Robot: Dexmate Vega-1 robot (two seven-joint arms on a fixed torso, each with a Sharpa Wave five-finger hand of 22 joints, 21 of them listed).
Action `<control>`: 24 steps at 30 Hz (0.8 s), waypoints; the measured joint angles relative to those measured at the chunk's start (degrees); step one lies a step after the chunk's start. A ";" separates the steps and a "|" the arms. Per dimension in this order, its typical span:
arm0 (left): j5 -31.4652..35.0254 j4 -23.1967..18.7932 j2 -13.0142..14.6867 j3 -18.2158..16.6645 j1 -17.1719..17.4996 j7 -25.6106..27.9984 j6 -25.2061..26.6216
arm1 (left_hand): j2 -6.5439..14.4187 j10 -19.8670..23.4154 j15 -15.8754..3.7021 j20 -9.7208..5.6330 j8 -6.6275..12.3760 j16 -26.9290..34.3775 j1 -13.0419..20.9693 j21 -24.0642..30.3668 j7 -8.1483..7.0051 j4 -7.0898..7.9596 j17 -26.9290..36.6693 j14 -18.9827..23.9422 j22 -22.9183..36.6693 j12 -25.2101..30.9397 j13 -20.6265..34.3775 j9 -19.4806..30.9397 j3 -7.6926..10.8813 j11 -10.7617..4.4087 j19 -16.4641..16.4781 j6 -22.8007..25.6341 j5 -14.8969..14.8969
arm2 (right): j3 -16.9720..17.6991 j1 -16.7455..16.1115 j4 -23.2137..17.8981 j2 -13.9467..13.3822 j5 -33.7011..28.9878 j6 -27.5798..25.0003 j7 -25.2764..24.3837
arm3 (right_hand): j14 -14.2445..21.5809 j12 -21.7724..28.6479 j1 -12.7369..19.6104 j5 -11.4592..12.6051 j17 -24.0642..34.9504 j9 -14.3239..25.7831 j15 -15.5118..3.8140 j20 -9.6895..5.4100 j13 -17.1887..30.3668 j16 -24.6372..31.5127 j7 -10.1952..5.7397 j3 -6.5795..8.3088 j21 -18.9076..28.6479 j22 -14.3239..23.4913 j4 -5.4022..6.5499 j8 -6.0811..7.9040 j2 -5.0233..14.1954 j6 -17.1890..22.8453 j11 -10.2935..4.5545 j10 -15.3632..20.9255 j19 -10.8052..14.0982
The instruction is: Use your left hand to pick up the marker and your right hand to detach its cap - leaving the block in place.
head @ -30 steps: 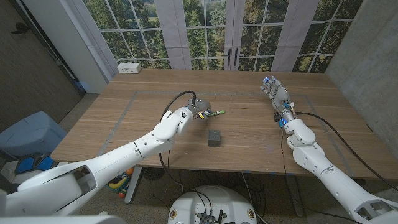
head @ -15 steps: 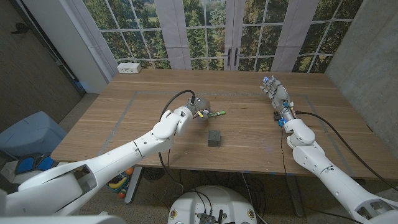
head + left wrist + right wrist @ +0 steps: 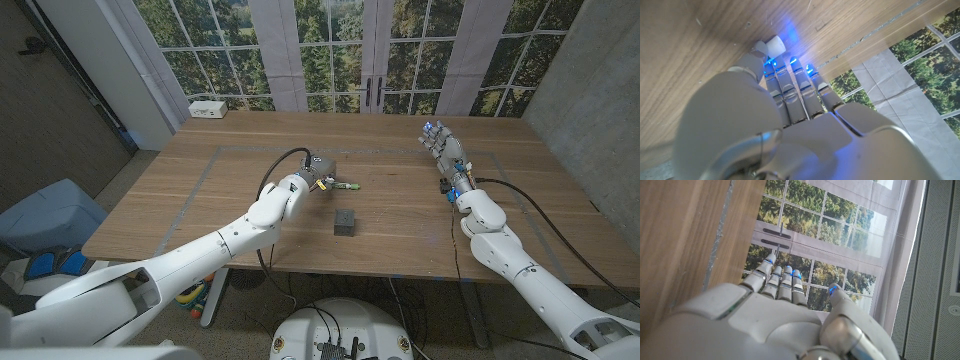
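Note:
The marker [image 3: 346, 184], white with a green end, lies on the table [image 3: 230, 190] left of centre. My left hand [image 3: 318, 169] is at its near end, fingers stretched out over the wood. In the left wrist view the marker's white end [image 3: 775, 46] shows between the thumb and the other fingers [image 3: 790, 85] of my left hand [image 3: 785, 100]; no firm grip is visible. The small grey block [image 3: 345, 222] sits nearer the front edge, apart from both hands. My right hand [image 3: 441, 146] is at the far right with fingers apart and nothing in it, as the right wrist view of the hand [image 3: 775, 300] also shows.
A white box [image 3: 208, 109] stands at the table's far left corner. Grey tape lines [image 3: 200, 185] mark out a rectangle on the wood. Windows run behind the far edge, and a blue bin [image 3: 45, 215] stands on the floor to the left.
My left hand has shifted slightly farther along the marker's end. The marker has turned slightly; the block and my right hand stay where they were.

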 measured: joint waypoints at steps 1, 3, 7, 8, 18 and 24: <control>-0.36 0.19 -0.03 -0.09 0.14 1.07 0.00 | -0.13 0.09 -0.09 -0.07 0.12 0.00 0.13 0.00 0.01 0.00 0.00 0.09 0.00 0.02 0.00 0.00 0.00 0.09 0.07 0.01 0.02 | -0.03 0.07 0.08 0.00 -0.04 -0.03 -0.06 | 0.00 0.00 -0.02 0.00 -0.01 0.00 0.00 0.00 0.00 0.00 0.00 0.00 0.00 0.00 0.00 0.00 -0.02 0.00 0.00 0.00 0.00; -0.77 0.38 -0.06 -0.25 0.30 2.09 0.00 | -0.36 0.09 0.04 -0.07 0.32 0.00 0.36 0.31 0.10 0.00 0.00 0.21 0.00 0.22 0.00 0.00 0.00 0.09 0.07 0.11 0.02 | -0.05 0.17 0.16 0.00 -0.10 -0.07 -0.13 | 0.00 0.00 -0.60 0.00 -0.24 0.00 0.00 0.00 0.00 0.00 0.00 0.00 0.00 0.00 0.00 0.00 -0.59 0.00 0.00 0.00 0.00; -1.88 0.60 -0.09 -0.77 0.80 4.56 0.01 | -0.66 0.10 -0.09 -0.07 0.34 0.00 0.66 0.44 0.09 -0.01 0.00 0.70 0.00 0.71 0.00 0.00 -0.48 0.10 0.07 0.54 0.03 | -0.11 0.40 0.30 0.00 -0.35 -0.16 -0.27 | 0.00 0.00 -0.60 0.00 -0.30 0.00 0.00 0.00 0.00 0.00 0.00 0.00 0.01 -0.03 0.00 0.00 -0.59 0.00 0.00 0.00 0.00; -2.21 0.61 -0.09 -0.91 0.92 5.30 0.01 | -0.66 0.45 -0.09 -0.07 0.34 0.00 0.67 0.44 0.08 -0.01 0.00 0.70 0.00 0.76 0.00 0.00 -0.48 0.45 0.07 0.92 0.03 | -0.14 0.45 0.34 0.00 -0.45 -0.20 -0.36 | 0.00 0.00 -0.60 0.00 -0.30 0.00 0.00 0.00 0.00 0.00 0.00 0.11 0.01 -0.08 -0.11 0.00 -0.59 0.00 0.00 0.00 0.00; -5.17 -0.23 0.29 -2.35 2.01 11.03 0.12 | -1.53 0.92 -0.40 -0.38 0.46 -0.01 1.53 0.44 -0.10 0.03 -0.01 1.01 -0.01 0.86 0.02 0.00 -0.83 0.90 0.37 2.34 0.47 | -0.43 0.95 0.35 -0.15 -1.43 -0.72 -1.37 | 0.53 0.00 3.32 0.00 -1.89 0.00 0.10 0.42 0.00 -0.68 0.00 1.98 -0.18 -0.13 -4.89 0.00 -1.12 0.00 0.32 0.31 0.42; -6.05 -1.41 0.63 -3.01 2.24 13.21 0.09 | -1.64 0.92 -0.40 -0.38 0.78 -0.01 1.65 0.44 -0.11 0.25 -0.02 1.01 -0.01 0.86 0.07 0.00 -1.05 0.90 0.37 2.33 0.47 | -0.50 1.12 0.35 -0.25 -1.86 -0.93 -1.85 | 0.52 0.00 5.40 0.41 -2.67 0.00 0.10 0.42 0.00 -1.08 0.00 2.93 -0.22 -0.13 -7.42 0.00 -1.27 0.00 0.31 0.31 0.42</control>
